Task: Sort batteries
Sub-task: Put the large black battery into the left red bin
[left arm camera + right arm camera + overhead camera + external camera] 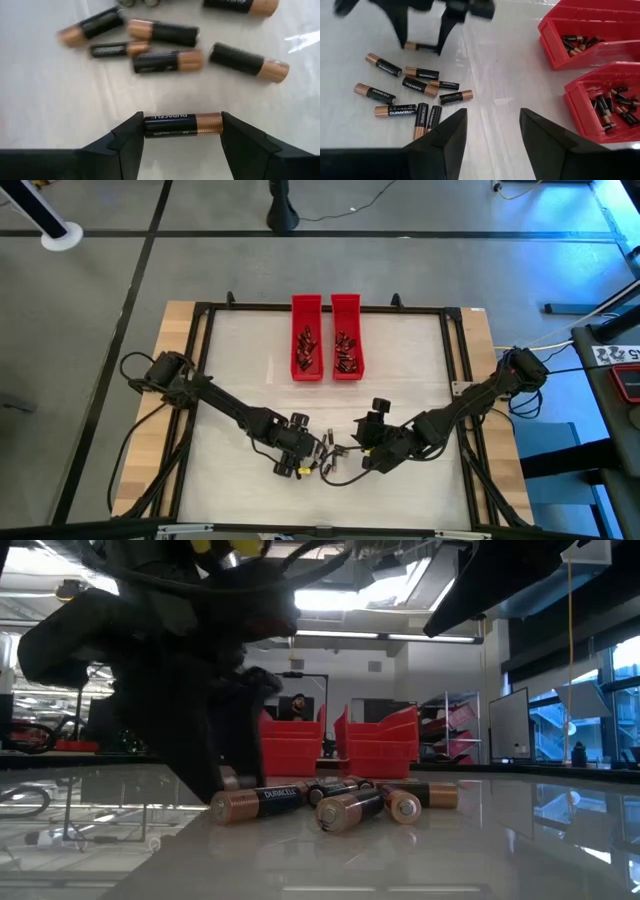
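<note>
While its two dark fingers stand at either end of one Duracell AA battery, the left gripper is low over the near middle of the white table. The cell lies lengthwise between the jaws, black end against one finger and copper end against the other (whether it is already squeezed or only bracketed is hard to say, though contact looks made at both ends). Just beyond it lies the loose cluster of batteries, about ten, some touching, scattered flat on the tabletop.

The right gripper hovers just beside that cluster, its fingers spread with nothing between them, facing toward the two red bins close together at the far side. Both bins already hold a number of batteries.

The step in hand looks like a pick from the pile. Next, I judge, the left arm must lift the cell clear without nudging its neighbours, and carry it to whichever bin matches its size.
</note>
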Tool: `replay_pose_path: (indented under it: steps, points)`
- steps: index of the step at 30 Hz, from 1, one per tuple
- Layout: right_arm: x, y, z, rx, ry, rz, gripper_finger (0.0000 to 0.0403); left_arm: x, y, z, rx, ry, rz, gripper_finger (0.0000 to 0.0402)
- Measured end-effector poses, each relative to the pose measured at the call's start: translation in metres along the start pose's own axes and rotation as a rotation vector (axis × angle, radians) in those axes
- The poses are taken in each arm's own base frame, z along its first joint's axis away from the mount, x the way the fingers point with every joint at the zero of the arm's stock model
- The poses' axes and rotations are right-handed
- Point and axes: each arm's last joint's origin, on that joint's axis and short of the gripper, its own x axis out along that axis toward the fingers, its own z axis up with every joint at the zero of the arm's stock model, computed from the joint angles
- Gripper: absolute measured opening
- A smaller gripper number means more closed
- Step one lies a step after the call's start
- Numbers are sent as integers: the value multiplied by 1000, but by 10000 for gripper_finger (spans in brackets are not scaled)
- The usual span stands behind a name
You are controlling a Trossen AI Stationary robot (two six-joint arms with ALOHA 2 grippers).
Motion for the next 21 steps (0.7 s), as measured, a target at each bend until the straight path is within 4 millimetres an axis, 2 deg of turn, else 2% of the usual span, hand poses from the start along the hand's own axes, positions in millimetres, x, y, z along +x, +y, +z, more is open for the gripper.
replay_pose_path:
  steps: [7, 13, 18, 21]
  points:
    - [0, 0, -1, -6, 7, -3, 183, -50, 15, 9, 8, -74, 102, 212]
    - [0, -1, -2, -13, 18, -8, 183, -95, 37, 12, 1, -145, 238, 212]
    - [0, -1, -2, -13, 19, -8, 183, -119, 69, 10, 10, -163, 382, 212]
    - [0, -1, -2, -12, 18, -7, 183, -124, 96, 8, -12, -156, 440, 212]
